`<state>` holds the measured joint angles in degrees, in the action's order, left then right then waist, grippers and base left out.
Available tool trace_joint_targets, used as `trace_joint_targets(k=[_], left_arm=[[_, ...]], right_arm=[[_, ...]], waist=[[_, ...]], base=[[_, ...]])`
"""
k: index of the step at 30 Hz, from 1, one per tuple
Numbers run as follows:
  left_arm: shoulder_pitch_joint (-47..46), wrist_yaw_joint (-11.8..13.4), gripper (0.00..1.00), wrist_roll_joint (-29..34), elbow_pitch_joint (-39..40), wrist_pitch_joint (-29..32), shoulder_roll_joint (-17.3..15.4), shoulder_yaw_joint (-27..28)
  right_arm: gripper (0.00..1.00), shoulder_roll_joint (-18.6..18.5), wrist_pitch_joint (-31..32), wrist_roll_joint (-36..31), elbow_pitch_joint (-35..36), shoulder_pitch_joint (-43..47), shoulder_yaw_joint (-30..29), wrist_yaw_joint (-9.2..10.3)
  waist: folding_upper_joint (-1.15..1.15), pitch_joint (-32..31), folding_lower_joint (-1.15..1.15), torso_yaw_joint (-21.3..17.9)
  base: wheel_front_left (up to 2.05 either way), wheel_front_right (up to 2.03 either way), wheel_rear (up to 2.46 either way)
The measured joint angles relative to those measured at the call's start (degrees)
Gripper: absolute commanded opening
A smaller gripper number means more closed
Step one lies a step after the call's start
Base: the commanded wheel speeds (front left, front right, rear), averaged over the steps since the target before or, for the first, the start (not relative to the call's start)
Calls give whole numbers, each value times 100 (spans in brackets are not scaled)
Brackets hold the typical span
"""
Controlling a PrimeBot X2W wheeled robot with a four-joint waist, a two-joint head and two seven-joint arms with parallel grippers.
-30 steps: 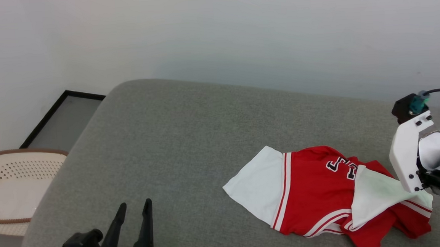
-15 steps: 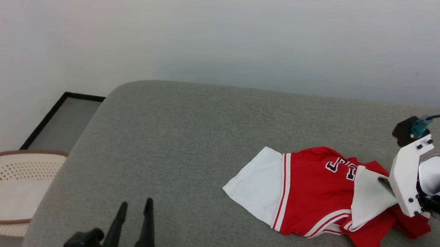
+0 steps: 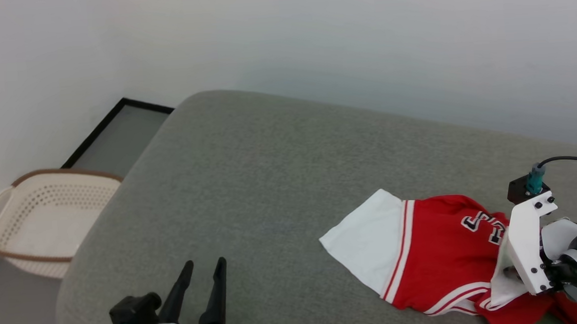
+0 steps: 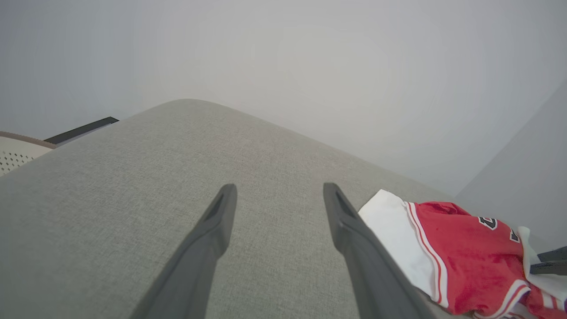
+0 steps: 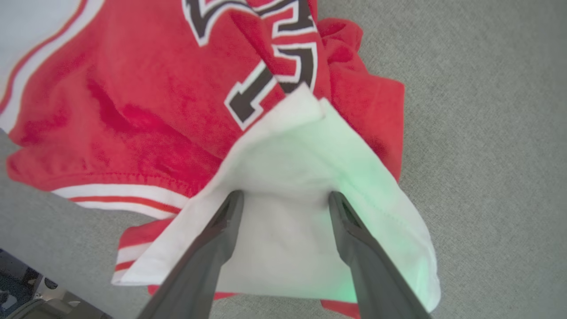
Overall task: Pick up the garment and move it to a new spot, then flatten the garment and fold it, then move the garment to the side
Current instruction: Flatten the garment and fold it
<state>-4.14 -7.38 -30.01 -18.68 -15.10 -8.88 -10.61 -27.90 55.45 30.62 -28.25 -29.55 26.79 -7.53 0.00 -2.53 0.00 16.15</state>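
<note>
Garment (image 3: pixel 439 253) cloth lies directly under the right hand (image 5: pixel 285 197), whose two fingers stand spread apart over a folded-back white sleeve (image 5: pixel 301 168) and pinch nothing; whether the tips touch the fabric I cannot tell. That sleeve lies doubled over the red body and its black lettering, so the shirt sits crumpled near the right end of the grey cushion (image 3: pixel 270 183). The left hand (image 3: pixel 205 263) hovers open and empty, well apart, probably placed to help with flattening. A perforated basket (image 3: pixel 46 217) stands beyond the cushion's left edge.
</note>
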Motion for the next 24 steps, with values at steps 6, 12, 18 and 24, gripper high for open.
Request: trace_joint_targets(k=[6, 12, 18, 24], left_arm=[[-35, 0, 100, -38, -65, 0, -2, -90], [-24, 0, 100, -75, -96, 0, -47, -98], [22, -1, 100, -90, -73, 0, -93, 11], [75, -1, 100, -78, -30, 1, -90, 104]], right_arm=[[0, 37, -58, -86, -401, -203, 160, 0], [0, -21, -367, -35, -405, -302, 233, 0], [0, -197, -689, -5, -226, -301, 112, 0], [0, -253, -1029, 52, 57, -168, -143, 0]], waist=[[0, 57, 0, 208], [0, -36, 0, 248], [0, -104, 0, 121], [0, -123, 0, -71]], base=[[0, 0, 0], [0, 0, 0], [0, 0, 0], [0, 0, 0]])
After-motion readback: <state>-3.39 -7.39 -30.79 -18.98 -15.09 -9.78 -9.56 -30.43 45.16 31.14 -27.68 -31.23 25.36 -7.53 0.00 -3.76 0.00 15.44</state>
